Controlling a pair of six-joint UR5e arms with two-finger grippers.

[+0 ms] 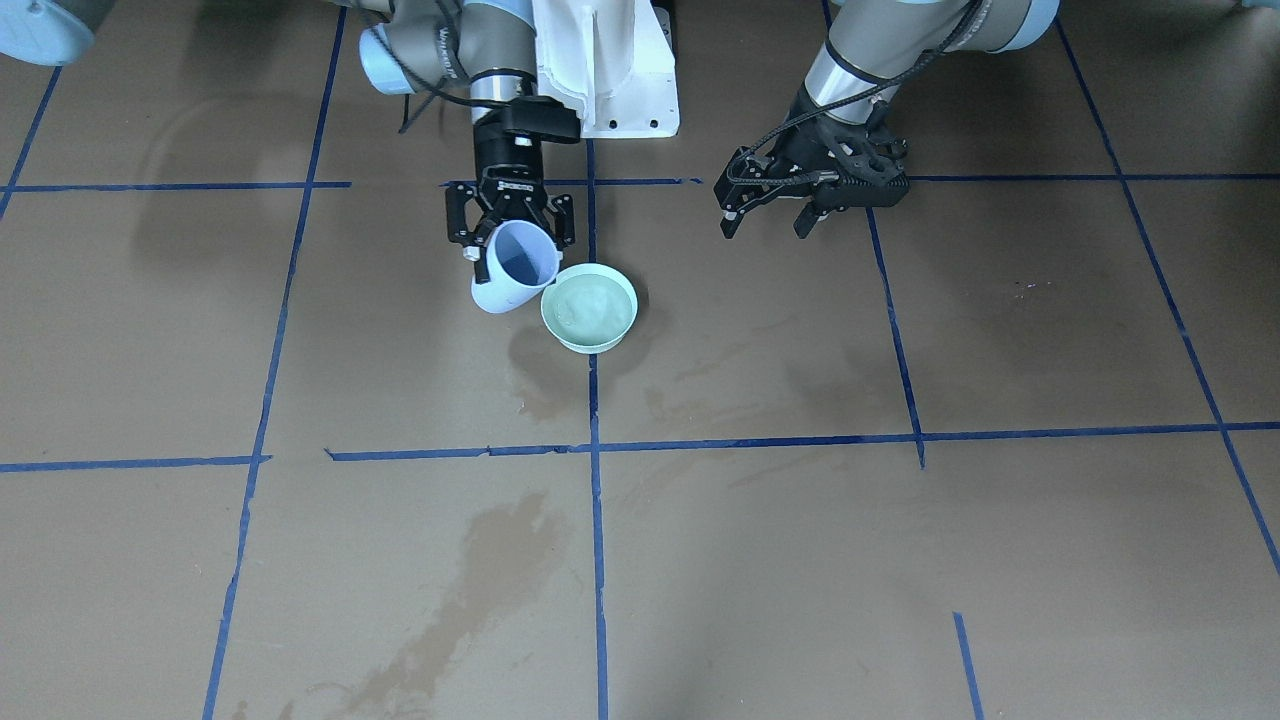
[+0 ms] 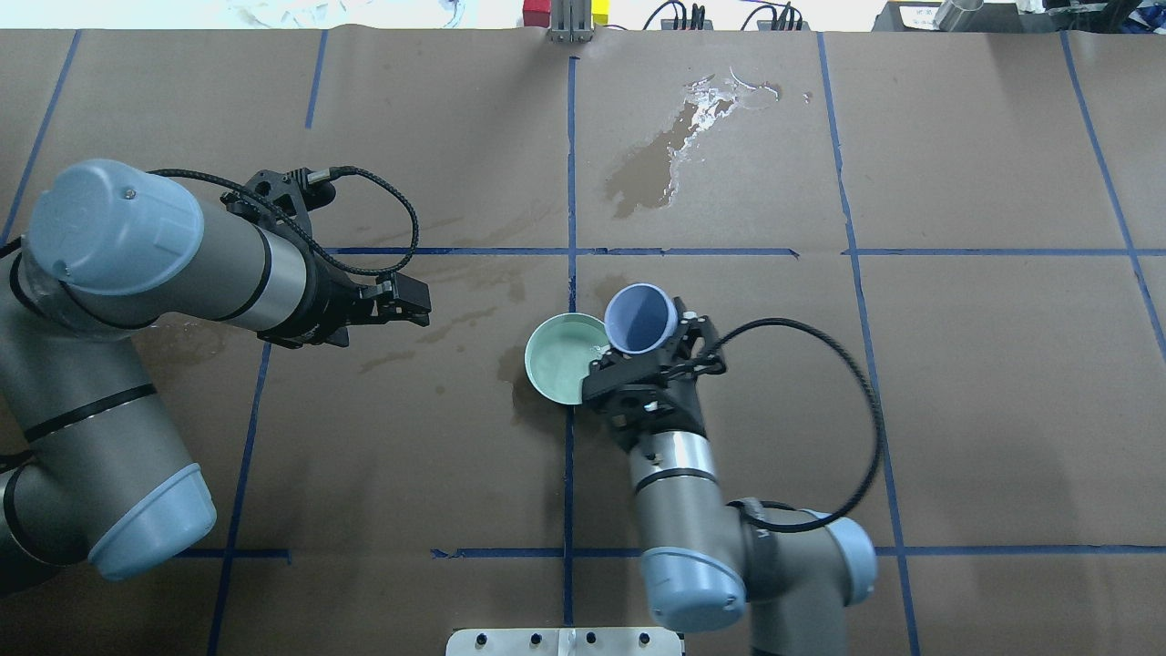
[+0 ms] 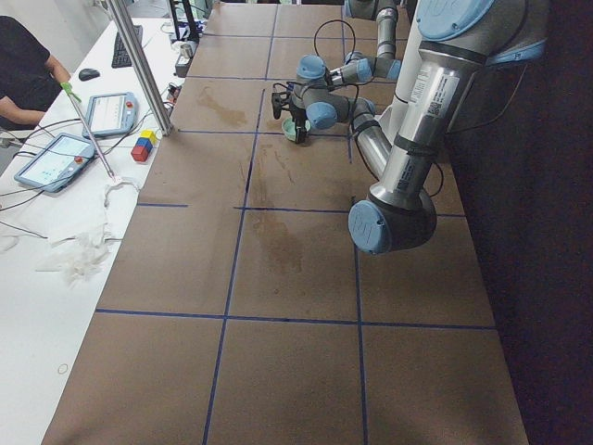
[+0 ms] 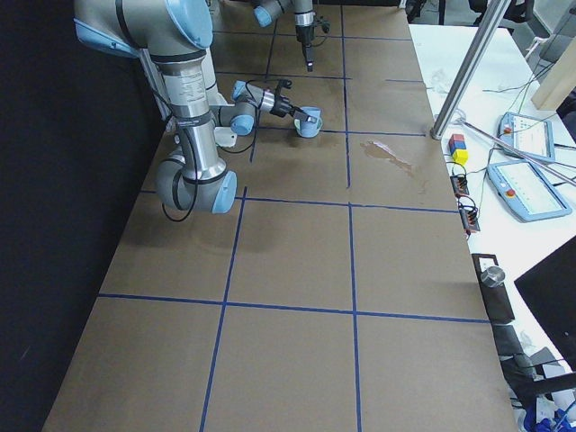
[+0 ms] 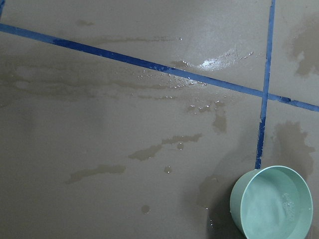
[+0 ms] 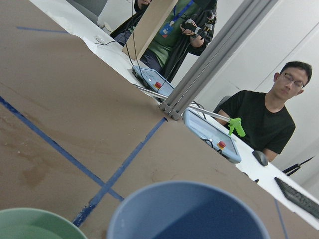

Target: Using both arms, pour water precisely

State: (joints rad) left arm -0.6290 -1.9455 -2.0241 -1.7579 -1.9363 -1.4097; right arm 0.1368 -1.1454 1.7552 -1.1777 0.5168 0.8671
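1. My right wrist view cuts off the blue cup [image 6: 187,211] below its rim.
2. From overhead, the right gripper [image 2: 649,346] hides the green bowl's [image 2: 531,357] rim on its right side.
3. In the side views, both are too small for me to judge.

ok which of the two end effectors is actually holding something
The right end effector: it grips the blue cup, tilted toward the green bowl. The left end effector hangs open and empty, away from both.

Robotics lab bench
Two arms [image 2: 182,264] on a brown-papered table [image 2: 1002,410] gridded in blue tape [image 2: 571,137]; teach pendant [image 4: 533,191] and seated operator [image 6: 271,119] beyond its far edge.
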